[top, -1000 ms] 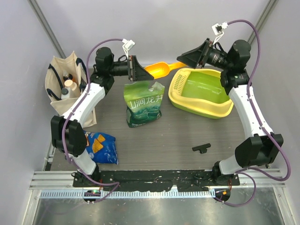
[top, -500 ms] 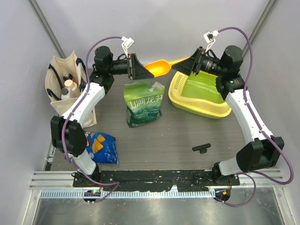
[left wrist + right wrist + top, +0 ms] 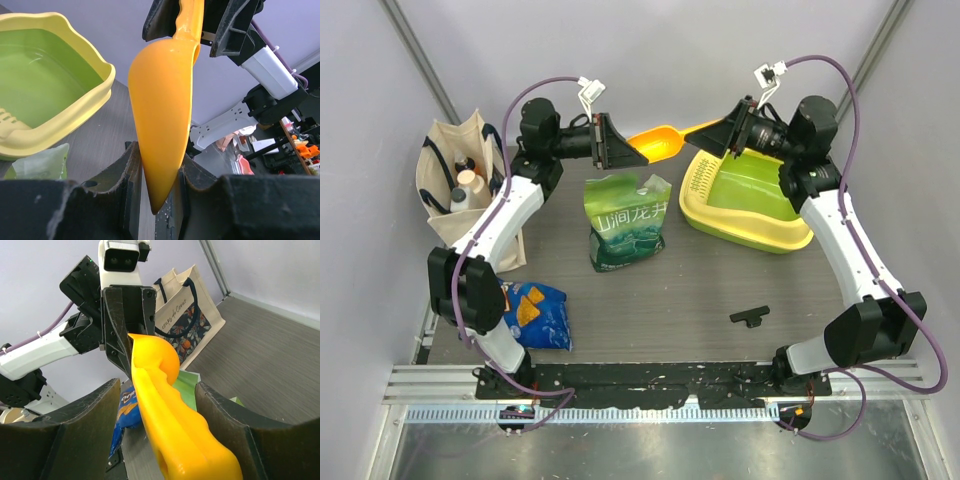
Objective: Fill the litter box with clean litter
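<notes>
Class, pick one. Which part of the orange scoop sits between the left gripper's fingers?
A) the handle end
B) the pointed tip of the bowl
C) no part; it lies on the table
B: in the left wrist view the left gripper pinches the scoop at its bowl's pointed tip, with the handle pointing away.

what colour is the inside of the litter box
Lime green inside the litter box, yellow rim; clearest in the top external view.
</notes>
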